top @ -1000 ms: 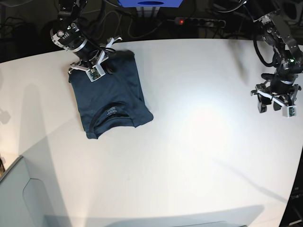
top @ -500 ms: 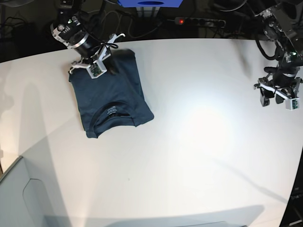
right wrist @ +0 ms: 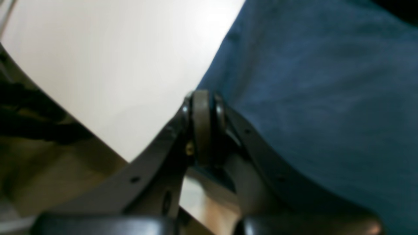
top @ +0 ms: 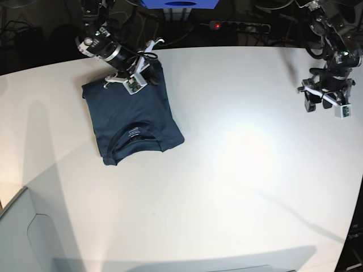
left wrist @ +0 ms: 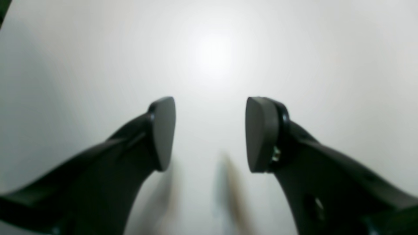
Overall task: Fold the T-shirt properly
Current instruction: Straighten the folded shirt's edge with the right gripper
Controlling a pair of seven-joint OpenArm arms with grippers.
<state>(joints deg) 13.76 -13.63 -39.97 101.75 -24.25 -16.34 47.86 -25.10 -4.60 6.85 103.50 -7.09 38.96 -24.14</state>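
Note:
The dark navy T-shirt [top: 133, 116] lies folded on the left part of the white table [top: 238, 170], collar and label toward the near side. My right gripper [top: 151, 72] is shut at the shirt's far right corner. In the right wrist view its pads [right wrist: 202, 114] press together at the shirt's [right wrist: 320, 91] edge, and no cloth shows between the tips. My left gripper [top: 319, 105] hangs open over bare table at the far right, well away from the shirt. In the left wrist view its fingers [left wrist: 163, 130] stand apart with nothing between them.
A power strip with a red light [top: 235, 25] and cables lie behind the table's far edge. A blue object [top: 180, 3] stands at the back. A grey panel [top: 25, 238] fills the near left corner. The table edge runs close to my left gripper.
My right gripper has slid right along the shirt's far edge to its far right corner. My left arm has drawn back toward the far side. The shirt lies about as before.

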